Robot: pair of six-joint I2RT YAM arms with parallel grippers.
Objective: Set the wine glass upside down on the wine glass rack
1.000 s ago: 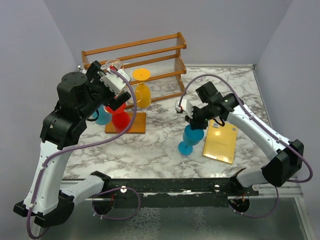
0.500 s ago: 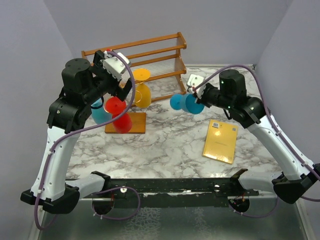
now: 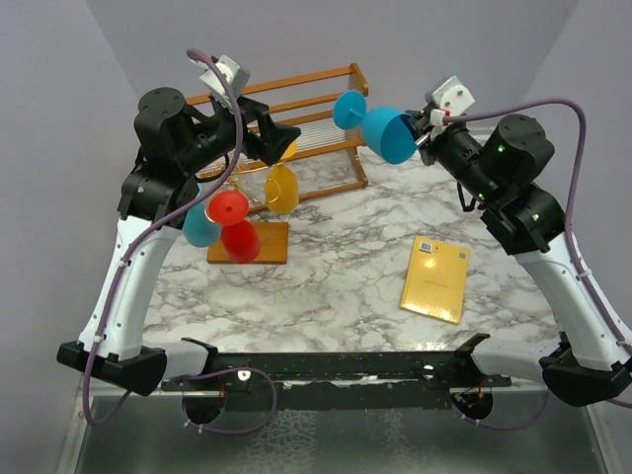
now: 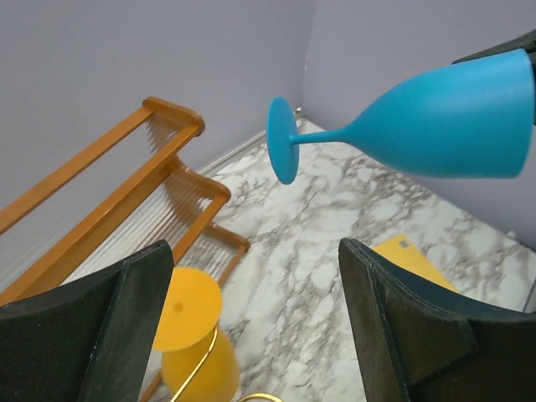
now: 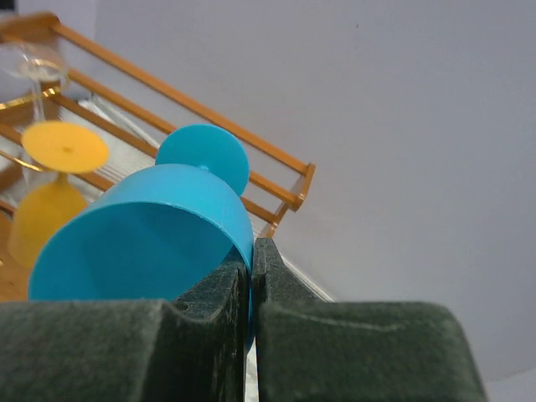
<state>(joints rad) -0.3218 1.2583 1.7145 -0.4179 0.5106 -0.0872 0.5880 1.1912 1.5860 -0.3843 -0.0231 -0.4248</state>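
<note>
The right hand (image 3: pixel 425 138) is shut tight on the rim of the wine glass (image 3: pixel 385 133). Its 2 fingers pinch the wall of the blue cup, 1 inside and 1 outside. The glass is up in the air at the far side, well above the surface (image 3: pixel 336 257). It lies on its side, with its round foot pointing left.

The left hand (image 3: pixel 284 133) is up high too, just to the left of that foot. Its 2 fingers are wide apart and hold nothing. From the left wrist view, the stem and foot hang in front of the gap between the fingers, but not in it yet.

I think this is the carrying step, and it looks like the glass may be passed from 1 hand to the other. For that, the left hand would need to reach in and close on the stem before the right hand lets go. Then the glass has to be turned cup down and its foot slid onto a wire arm.

The rack (image 3: pixel 275 237) is at the left, down on the surface, well apart from the wine glass. A red glass (image 3: pixel 233 222), a yellow glass (image 3: pixel 281 186) and another blue glass (image 3: pixel 200 227) hang there upside down, so a free arm must be found.
</note>
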